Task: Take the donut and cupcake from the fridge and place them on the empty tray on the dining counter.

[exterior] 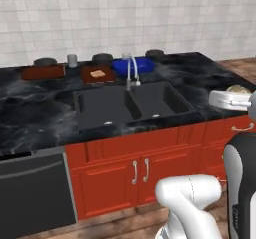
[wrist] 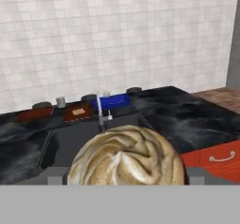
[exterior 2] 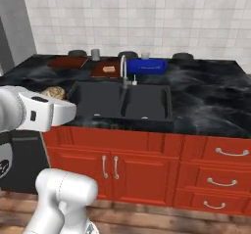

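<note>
Hand view puts the cupcake [wrist: 126, 158] right up against the lens, its pale cream swirl lying between the two grey stubs of the claw [exterior: 231, 100]. The fingertips themselves are hidden behind the cupcake. From how it rides with the hand in all three views, the claw looks to be pinching the cupcake with its jaws set wide, though the contact itself is not sharp enough to be sure. In the left base view the cupcake [exterior: 239, 89] sits on top of the white hand at the near right edge of the bench [exterior: 30, 108].

The coming move turns on where the empty tray [wrist: 33, 114] lies. It is well apart from the claw, toward the bench's back left corner, near the tiled wall [wrist: 117, 31]. Its long side runs along that wall. The cupcake is round, so no turning of the wrist seems needed.

Between claw and tray lies the double sink [exterior: 130, 103], with the faucet [exterior: 131, 70] standing at its back rim. A direct path would probably pass over the left basin, clear of the spout. Just beside the empty tray, on its right, is the like tray with a bread slice [exterior: 97, 74]. Beyond that is the blue tray [exterior: 132, 64]. A small grey cup [exterior: 73, 60] stands behind the gap between the two brown trays. The empty tray's near side and left side look open.
</note>
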Robot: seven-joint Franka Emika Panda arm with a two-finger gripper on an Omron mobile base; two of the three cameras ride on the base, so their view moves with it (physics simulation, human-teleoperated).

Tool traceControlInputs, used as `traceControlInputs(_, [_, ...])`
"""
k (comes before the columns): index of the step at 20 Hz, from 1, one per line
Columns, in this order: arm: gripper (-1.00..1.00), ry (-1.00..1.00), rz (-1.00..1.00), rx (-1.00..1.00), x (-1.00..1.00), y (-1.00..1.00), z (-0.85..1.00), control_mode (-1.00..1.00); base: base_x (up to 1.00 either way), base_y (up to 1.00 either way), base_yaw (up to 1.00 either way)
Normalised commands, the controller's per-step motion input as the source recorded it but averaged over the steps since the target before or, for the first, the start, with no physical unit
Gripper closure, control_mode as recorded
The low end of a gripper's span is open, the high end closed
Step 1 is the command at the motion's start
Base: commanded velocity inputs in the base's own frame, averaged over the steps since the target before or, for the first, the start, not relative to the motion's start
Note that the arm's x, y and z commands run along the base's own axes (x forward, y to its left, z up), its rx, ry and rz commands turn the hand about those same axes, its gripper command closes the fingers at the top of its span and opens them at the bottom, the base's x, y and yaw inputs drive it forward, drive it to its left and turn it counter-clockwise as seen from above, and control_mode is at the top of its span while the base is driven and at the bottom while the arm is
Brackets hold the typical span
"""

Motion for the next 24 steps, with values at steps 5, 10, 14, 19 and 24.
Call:
traceControlInputs(5, [1.00,0.00,0.00,0.00,0.00,0.00,0.00,1.00,0.63,-1.00,0.00])
traceControlInputs(10, [1.00,0.00,0.00,0.00,0.00,0.00,0.00,1.00,0.22,-1.00,0.00])
traceControlInputs(14, [1.00,0.00,0.00,0.00,0.00,0.00,0.00,1.00,0.04,-1.00,0.00])
traceControlInputs(19, [1.00,0.00,0.00,0.00,0.00,0.00,0.00,1.00,0.03,-1.00,0.00])
traceControlInputs(24, [1.00,0.00,0.00,0.00,0.00,0.00,0.00,1.00,0.02,-1.00,0.02])
